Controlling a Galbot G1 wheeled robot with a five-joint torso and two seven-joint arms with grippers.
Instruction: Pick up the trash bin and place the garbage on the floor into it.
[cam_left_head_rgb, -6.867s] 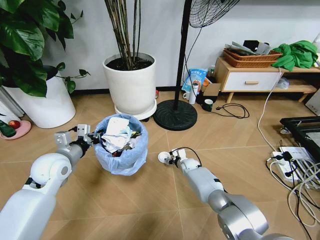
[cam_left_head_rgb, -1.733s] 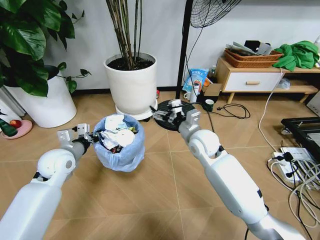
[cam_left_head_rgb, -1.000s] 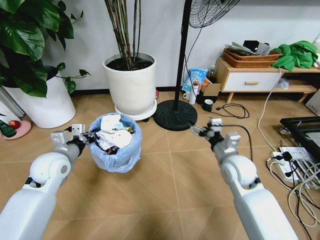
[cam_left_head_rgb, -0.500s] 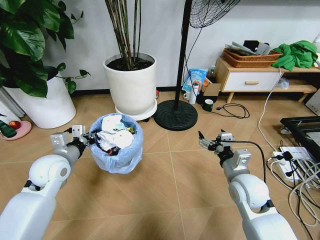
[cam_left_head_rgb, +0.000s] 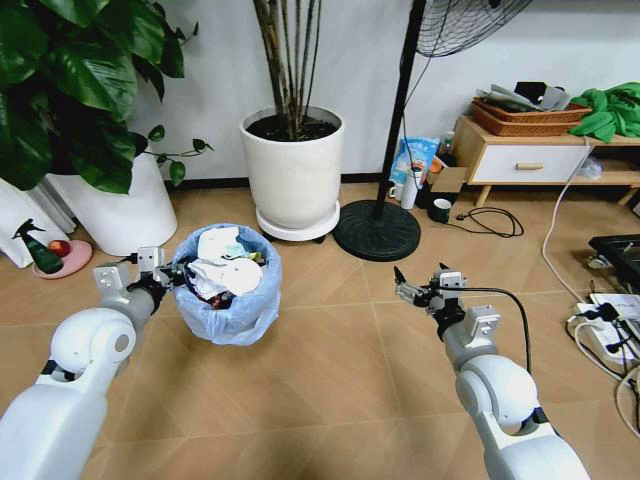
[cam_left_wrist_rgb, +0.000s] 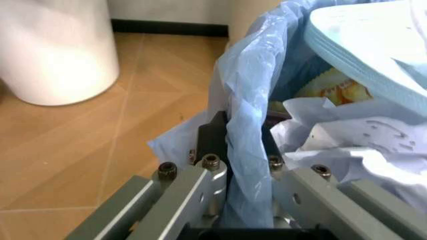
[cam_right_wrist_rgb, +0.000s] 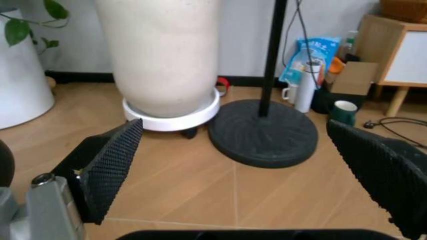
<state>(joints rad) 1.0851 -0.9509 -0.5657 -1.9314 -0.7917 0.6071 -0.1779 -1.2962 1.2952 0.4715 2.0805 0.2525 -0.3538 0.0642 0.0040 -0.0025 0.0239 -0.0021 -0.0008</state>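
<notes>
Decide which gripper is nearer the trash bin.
Left. The left gripper is clamped on the trash bin rim; the right gripper hangs open, well off to its side.

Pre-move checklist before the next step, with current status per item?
1. Left gripper clamped on the trash bin rim: ok; in the left wrist view its fingers pinch the blue liner and rim between them.
2. Right gripper free to pick: ok; open and holding nothing, out over the floor.
3. Room in the bin: not ok; paper wads are heaped above the rim.
4. Next piece of garbage located on the floor: cannot tell; none stands out on the planks in the head view.
5. Right-arm path clear of obstacles: ok for now; fan base and white plant pot stand farther off.
</notes>
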